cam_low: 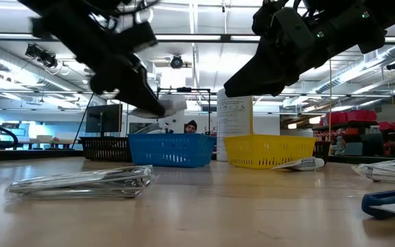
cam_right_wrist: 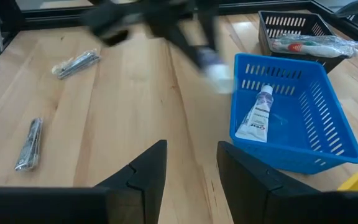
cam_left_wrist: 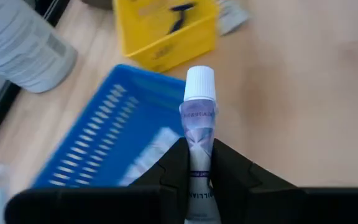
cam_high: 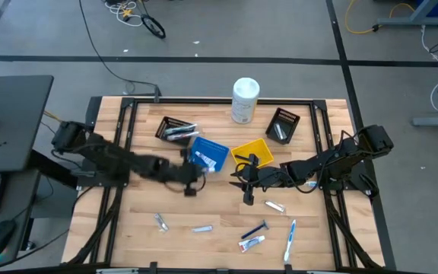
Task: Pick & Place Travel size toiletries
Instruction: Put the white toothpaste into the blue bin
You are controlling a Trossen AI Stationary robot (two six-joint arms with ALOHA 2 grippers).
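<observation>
A tube [cam_right_wrist: 257,116] lies in the middle bin [cam_high: 220,155], between two other bins [cam_high: 163,125] [cam_high: 264,148]; a canister [cam_high: 244,100] stands behind them.

The left hand [cam_left_wrist: 199,167] grips a white-capped tube [cam_left_wrist: 198,118] above the blue bin's [cam_left_wrist: 104,146] edge.

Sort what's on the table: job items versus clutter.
Job:
- white-capped tube held in the left claw
- tube lying in the blue bin
- blue razor
- toothbrush

Lying about:
- white canister
</observation>
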